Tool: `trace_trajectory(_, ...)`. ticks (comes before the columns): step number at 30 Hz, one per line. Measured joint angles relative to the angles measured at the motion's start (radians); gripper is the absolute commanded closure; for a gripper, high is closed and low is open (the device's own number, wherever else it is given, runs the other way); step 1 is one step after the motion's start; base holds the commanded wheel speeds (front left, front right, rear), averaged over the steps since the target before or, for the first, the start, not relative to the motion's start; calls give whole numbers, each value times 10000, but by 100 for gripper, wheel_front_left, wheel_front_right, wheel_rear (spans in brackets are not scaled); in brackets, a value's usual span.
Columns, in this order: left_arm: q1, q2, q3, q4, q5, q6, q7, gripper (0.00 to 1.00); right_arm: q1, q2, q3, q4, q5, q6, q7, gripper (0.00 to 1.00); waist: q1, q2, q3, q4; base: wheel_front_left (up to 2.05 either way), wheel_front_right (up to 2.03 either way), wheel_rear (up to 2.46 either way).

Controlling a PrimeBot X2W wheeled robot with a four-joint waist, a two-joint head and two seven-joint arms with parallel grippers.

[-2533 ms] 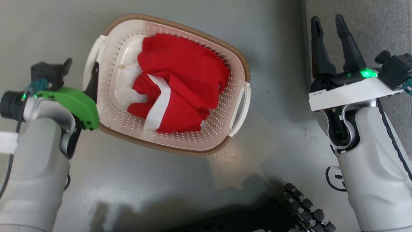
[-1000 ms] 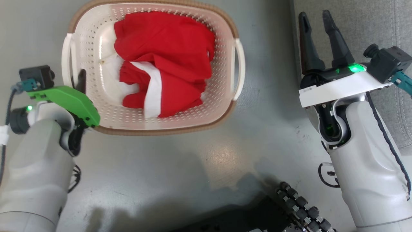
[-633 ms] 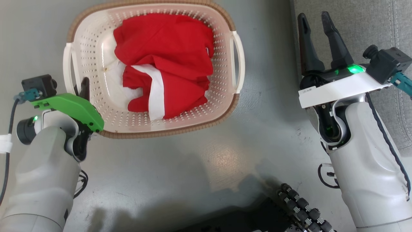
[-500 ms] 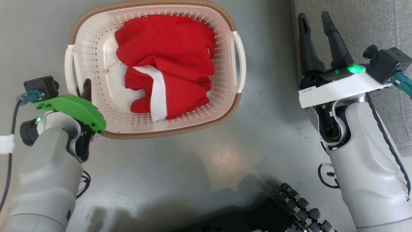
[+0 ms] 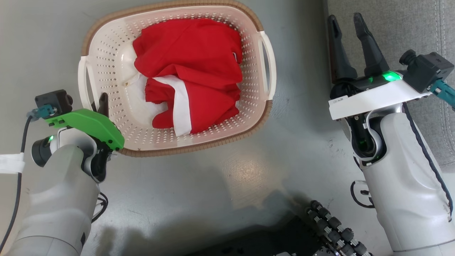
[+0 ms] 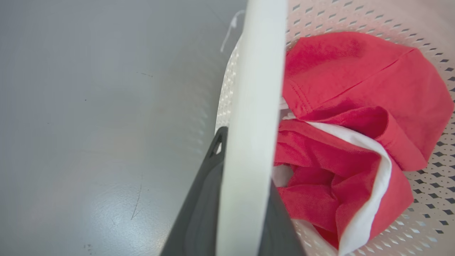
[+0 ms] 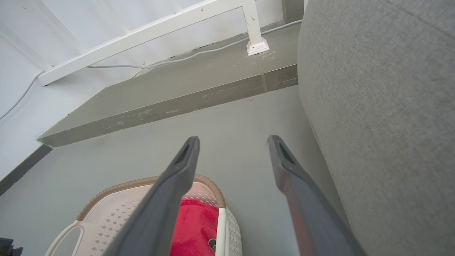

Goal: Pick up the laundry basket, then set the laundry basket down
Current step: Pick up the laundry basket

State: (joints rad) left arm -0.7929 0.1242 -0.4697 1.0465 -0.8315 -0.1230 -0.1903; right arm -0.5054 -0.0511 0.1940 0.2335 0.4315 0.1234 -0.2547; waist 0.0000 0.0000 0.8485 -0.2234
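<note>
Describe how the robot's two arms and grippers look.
Both forearms are pale grey. The left gripper has dark fingers under a green cover; the right gripper has long dark tapered fingers on a white labelled plate. Each wrist carries a black camera, teal plug, green light.

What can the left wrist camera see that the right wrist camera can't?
The left wrist view is up close: the left gripper clamps the laundry basket by its white handle, and the red clothes show a white stripe. The right wrist view looks farther off: the right gripper hangs open and holds nothing, beside a grey cushion, with a white rail and a cable by the wall. Both show the basket, the red clothes and the grey floor.
</note>
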Motion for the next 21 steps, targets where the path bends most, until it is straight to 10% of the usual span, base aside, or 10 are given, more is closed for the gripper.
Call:
trace_trajectory(14,-13,-63,-209,431,-42,0,-102,100,0,0,6,0,-2,0,0,0,0,0,84,19,0,0,0)
trace_trajectory(15,-13,-63,-226,464,-42,2,-100,94,0,0,8,2,-2,0,0,0,0,0,85,23,0,0,0)
trace_trajectory(16,-13,-63,-240,487,-42,2,-102,64,0,0,10,2,-2,0,0,0,0,0,86,28,0,0,0)
trace_trajectory(17,-17,-67,-247,499,-42,-2,-102,4,-1,0,10,2,-2,0,0,0,0,0,85,32,0,0,0)
trace_trajectory(21,-37,-102,-290,566,-100,-15,-102,0,-2,0,17,4,-2,0,0,0,0,0,72,44,0,0,0)
